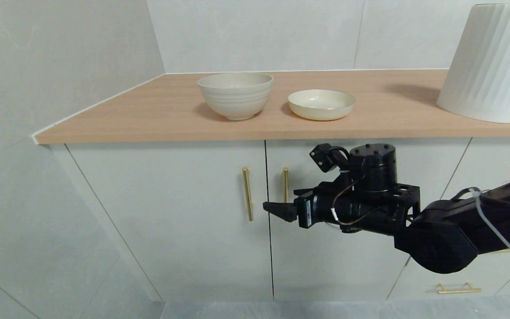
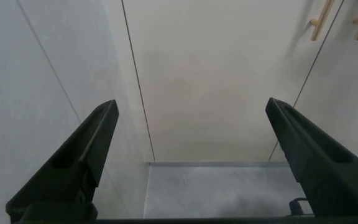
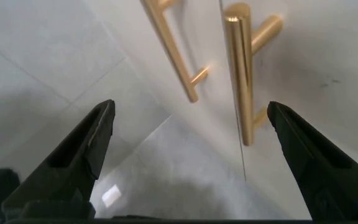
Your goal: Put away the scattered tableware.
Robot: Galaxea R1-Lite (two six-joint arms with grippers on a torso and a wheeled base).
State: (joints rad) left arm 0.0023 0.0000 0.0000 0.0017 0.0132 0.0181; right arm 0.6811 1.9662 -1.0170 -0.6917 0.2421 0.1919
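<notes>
On the countertop (image 1: 148, 116): bowl (image 1: 236, 95) toward 11 o'clock, dish (image 1: 321, 104) just beside it at its 3 o'clock, ribbed container (image 1: 489, 62) well apart toward 2 o'clock. Below, left handle (image 1: 248, 193) and right handle (image 1: 285, 182) flanking the door seam (image 1: 268, 248); right gripper (image 1: 276, 210) before the right handle, at the dish's 7 o'clock

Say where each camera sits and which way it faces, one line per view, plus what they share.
Head view: on the head, facing forward and down at counter, bowl and dish; the right hand shows before the cabinet doors.
Left wrist view: on the left wrist, facing a cabinet door and floor; open left hand shows.
Right wrist view: on the right wrist, facing the gold handles close up; open right hand shows.
Shared: gold handles, all three.
</notes>
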